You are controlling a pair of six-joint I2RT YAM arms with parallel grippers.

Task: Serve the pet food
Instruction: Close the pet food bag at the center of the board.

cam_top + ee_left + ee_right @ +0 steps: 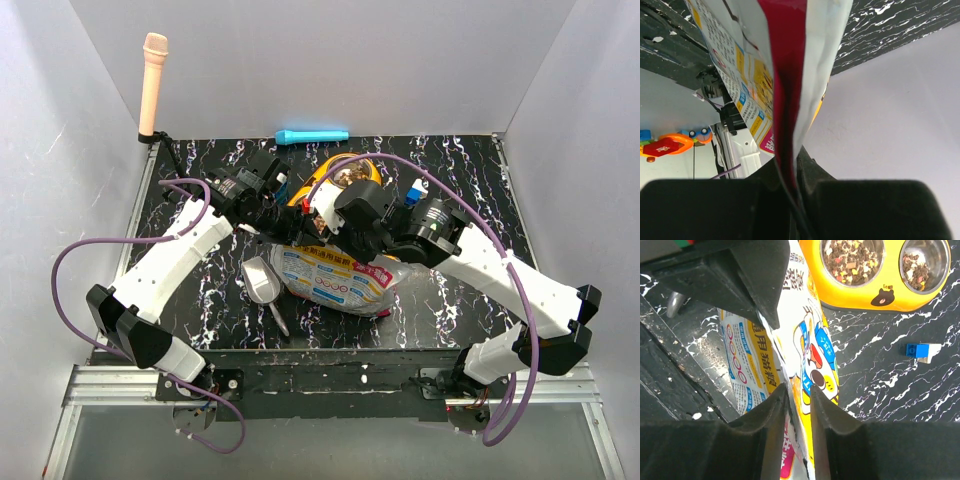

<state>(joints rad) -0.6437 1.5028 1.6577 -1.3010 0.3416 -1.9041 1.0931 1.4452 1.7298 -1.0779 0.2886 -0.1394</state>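
Note:
The pet food, brown kibble with coloured bits, fills both steel cups (852, 260) (920, 265) of the yellow double bowl (865, 297). In the top view the bowl (372, 176) stands behind the white-blue-pink food bag (335, 282), which is held upright mid-table. My left gripper (796, 156) is shut on the bag's red top edge (787, 90). My right gripper (799, 392) is mostly shut around the same edge of the bag (815, 355), its jaws a little apart. Both grippers (285, 210) (322, 226) meet over the bag's far end.
A metal scoop (262, 282) lies left of the bag. A blue-and-white block (921, 351) sits on the black marbled table (890, 390) near the bowl. A blue tube (312, 135) lies at the back edge. A peach-coloured stick (152, 85) stands at the back left corner.

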